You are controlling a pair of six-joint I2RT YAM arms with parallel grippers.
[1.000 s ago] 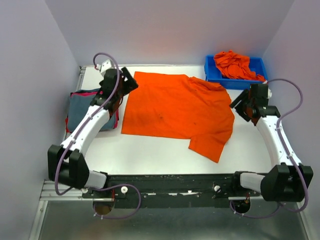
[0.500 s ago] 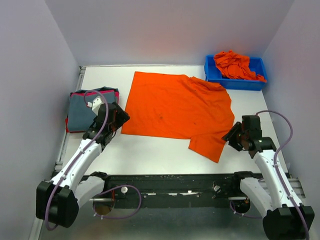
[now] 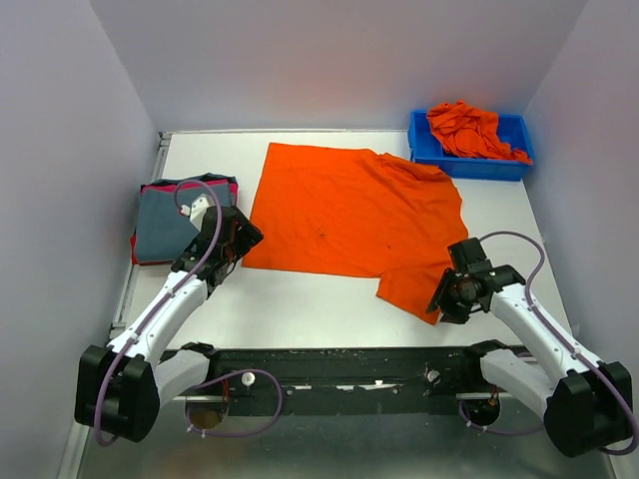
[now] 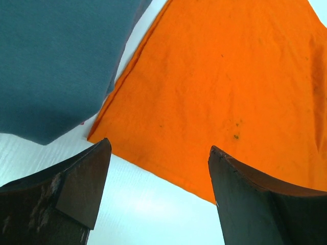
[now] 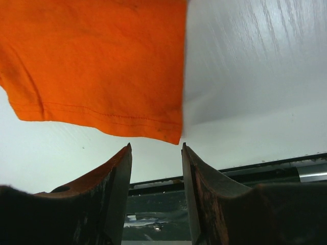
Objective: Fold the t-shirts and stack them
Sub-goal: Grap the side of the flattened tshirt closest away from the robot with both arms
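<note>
On the white desk (image 3: pixel 300 299), seen from the overhead camera, the orange t-shirt (image 3: pixel 349 215) lies spread out and nearly flat, with one sleeve folded over near its far right shoulder and a flap reaching toward the near right. My left end effector (image 3: pixel 243 239) sits at the shirt's near left corner, and my right end effector (image 3: pixel 442 299) sits at the tip of that near right flap. To the left is a folded grey-blue t-shirt (image 3: pixel 165 225) lying on a red-pink t-shirt (image 3: pixel 200 182) whose edge shows around it. At the far right corner, a blue bin (image 3: pixel 419 140) holds crumpled orange t-shirts (image 3: pixel 464 125). Through my left wrist camera, my left end effector (image 4: pixel 158 147) is released, its jaws spread wide with nothing between them. The orange t-shirt's (image 4: pixel 219 87) hem and corner lie just beyond the tips, the grey-blue t-shirt (image 4: pixel 51 61) is off to the upper left, and bare desk (image 4: pixel 143 204) shows between the fingers. Through my right wrist camera, my right end effector (image 5: pixel 156 148) is also released, with a narrower gap and nothing in it. The stitched corner of the orange t-shirt (image 5: pixel 97 56) ends right at the fingertips; I cannot tell whether it touches them. The desk (image 5: pixel 255 76) runs off to the right, and the dark frame rail (image 5: pixel 230 173) crosses below.
</note>
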